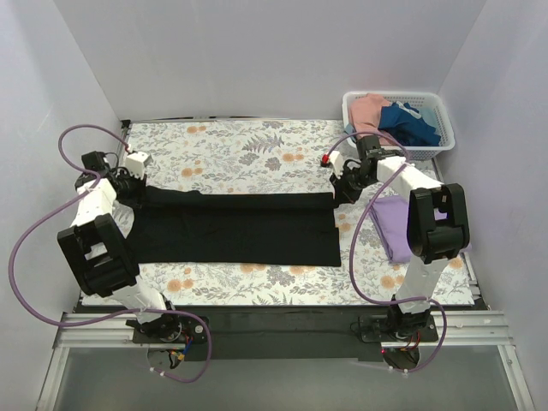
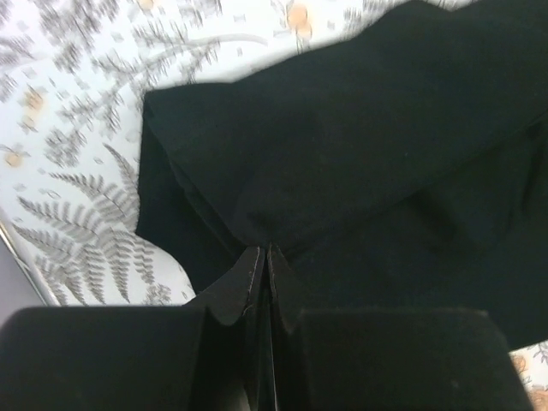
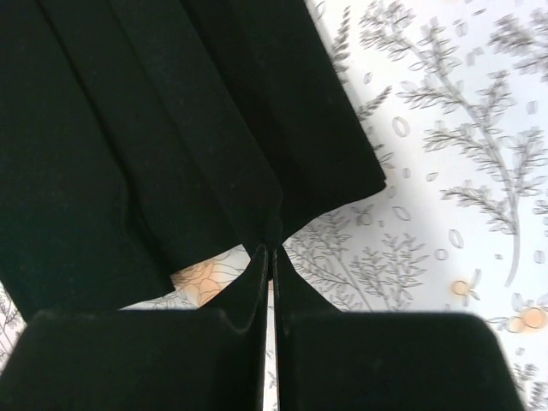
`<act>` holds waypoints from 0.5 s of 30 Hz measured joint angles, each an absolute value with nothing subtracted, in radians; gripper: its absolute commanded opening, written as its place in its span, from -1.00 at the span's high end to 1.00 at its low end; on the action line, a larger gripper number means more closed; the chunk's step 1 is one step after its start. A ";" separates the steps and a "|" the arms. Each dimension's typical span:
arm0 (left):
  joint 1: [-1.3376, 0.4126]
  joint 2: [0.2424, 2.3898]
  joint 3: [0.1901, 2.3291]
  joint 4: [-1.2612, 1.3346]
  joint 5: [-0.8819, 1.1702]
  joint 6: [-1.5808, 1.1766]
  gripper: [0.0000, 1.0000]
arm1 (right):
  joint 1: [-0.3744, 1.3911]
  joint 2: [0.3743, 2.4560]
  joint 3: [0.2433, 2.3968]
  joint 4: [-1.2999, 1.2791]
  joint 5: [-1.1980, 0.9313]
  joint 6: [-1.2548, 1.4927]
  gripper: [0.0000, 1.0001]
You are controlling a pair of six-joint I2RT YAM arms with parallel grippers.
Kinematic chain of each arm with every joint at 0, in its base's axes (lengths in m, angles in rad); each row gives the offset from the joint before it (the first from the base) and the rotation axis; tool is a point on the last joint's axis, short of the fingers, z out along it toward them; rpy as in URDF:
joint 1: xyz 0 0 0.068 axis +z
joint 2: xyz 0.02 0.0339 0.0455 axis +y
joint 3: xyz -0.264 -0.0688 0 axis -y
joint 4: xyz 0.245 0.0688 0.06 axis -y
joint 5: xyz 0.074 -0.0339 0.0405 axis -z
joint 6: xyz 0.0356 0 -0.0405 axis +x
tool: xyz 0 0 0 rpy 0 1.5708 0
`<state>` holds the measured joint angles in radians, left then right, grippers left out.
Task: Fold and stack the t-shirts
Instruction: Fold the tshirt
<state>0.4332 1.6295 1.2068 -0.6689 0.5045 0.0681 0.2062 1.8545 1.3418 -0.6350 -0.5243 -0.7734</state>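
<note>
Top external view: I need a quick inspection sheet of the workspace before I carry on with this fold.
Surface: floral cloth covers the table and lies flat.
Job's things: black t-shirt spread across the middle; lavender t-shirt folded at the right; pink shirt and dark blue shirt in the white basket, far right corner.
Clutter: nothing seen.
Grippers: left gripper shut on the black t-shirt's left end; right gripper shut on its right end.
Cables: purple cables loop off both arms; the right one hangs beside the lavender t-shirt.
Surroundings: white walls on three sides; metal rail at the near edge.
</note>
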 measured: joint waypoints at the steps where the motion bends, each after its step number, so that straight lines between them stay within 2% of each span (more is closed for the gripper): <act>1: 0.435 1.629 1.190 -0.669 0.495 0.074 1.00 | 0.210 1.855 1.332 -0.637 -0.522 -0.776 0.97; 9: 0.440 1.631 1.103 -0.653 0.429 0.093 1.00 | 0.223 1.870 1.316 -0.648 -0.519 -0.785 0.97; 15: 0.442 1.664 1.128 -0.669 0.417 0.058 1.00 | 0.231 1.911 1.345 -0.655 -0.504 -0.778 0.97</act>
